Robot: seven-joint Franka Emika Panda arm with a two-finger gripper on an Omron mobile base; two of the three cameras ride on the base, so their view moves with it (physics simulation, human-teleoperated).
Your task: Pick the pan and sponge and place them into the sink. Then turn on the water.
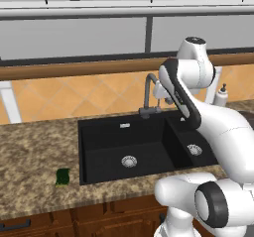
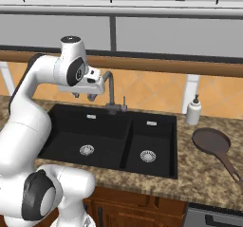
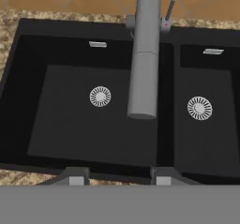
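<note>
The black double-basin sink [image 1: 101, 137] [image 2: 107, 138] [image 3: 65, 124] is set into the speckled counter, and both basins hold nothing. The dark green sponge [image 1: 62, 177] lies on the counter left of the sink, near the front edge. The brown-grey pan [image 2: 211, 141] rests on the counter right of the sink, handle toward the front right. My gripper [image 2: 83, 97] [image 3: 117, 177] hangs above the sink, just in front of the faucet, its fingers apart with nothing between them. The grey gooseneck faucet [image 1: 148, 93] [image 2: 112, 90] [image 3: 144, 68] points over the left basin. No water is in view.
A white soap dispenser [image 2: 193, 111] [image 1: 221, 94] stands at the back right of the sink, between the faucet and the pan. A tiled wall and a wooden ledge run behind the counter. Wooden cabinet fronts lie below the counter edge.
</note>
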